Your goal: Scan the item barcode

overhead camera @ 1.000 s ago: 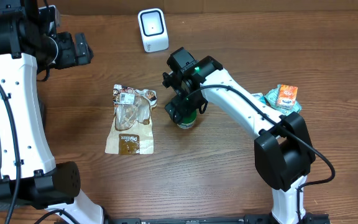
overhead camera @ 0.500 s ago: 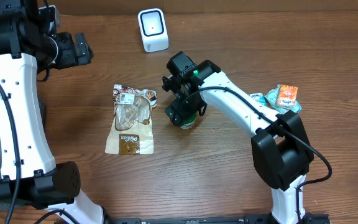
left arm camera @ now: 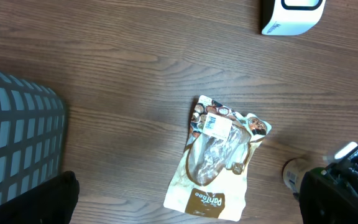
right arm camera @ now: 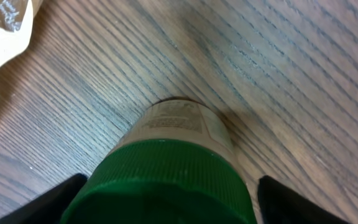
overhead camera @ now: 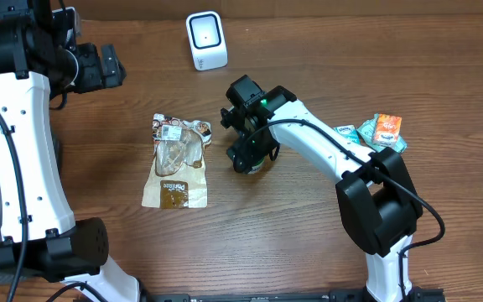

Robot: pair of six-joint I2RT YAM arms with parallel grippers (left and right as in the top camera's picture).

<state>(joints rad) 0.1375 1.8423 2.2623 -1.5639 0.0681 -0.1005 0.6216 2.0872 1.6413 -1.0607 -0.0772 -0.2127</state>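
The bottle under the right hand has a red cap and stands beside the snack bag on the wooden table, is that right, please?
Not quite: the cap on the bottle is green, not red, as the right wrist view shows. The bottle does stand under the right hand, beside the snack bag on the wooden table.

Bottle [right arm camera: 169,174] right of pouch [overhead camera: 177,164], scanner [overhead camera: 206,40] behind, packets [overhead camera: 377,132] far right.

Bottle [overhead camera: 257,166] mostly hidden under right gripper [overhead camera: 246,156].
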